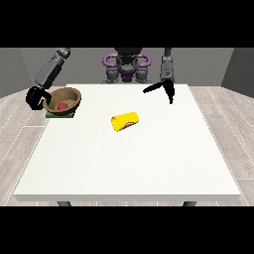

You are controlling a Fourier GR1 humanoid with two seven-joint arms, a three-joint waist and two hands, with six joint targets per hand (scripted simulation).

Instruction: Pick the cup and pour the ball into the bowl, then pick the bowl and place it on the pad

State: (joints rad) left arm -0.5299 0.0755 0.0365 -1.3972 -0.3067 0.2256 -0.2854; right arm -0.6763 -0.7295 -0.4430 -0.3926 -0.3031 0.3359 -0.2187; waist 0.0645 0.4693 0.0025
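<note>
Hand at view's left is clamping bowl rim, ball inside, bowl sitting on pad; release gently w/o tipping. Other hand is hanging open, away from bowl.

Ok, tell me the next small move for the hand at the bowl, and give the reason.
Probably open the hand at the view's left and draw it back from the bowl. The bowl already sits on the green pad with the red ball inside, and the yellow cup lies on its side mid-table, so only the release looks left.
</note>
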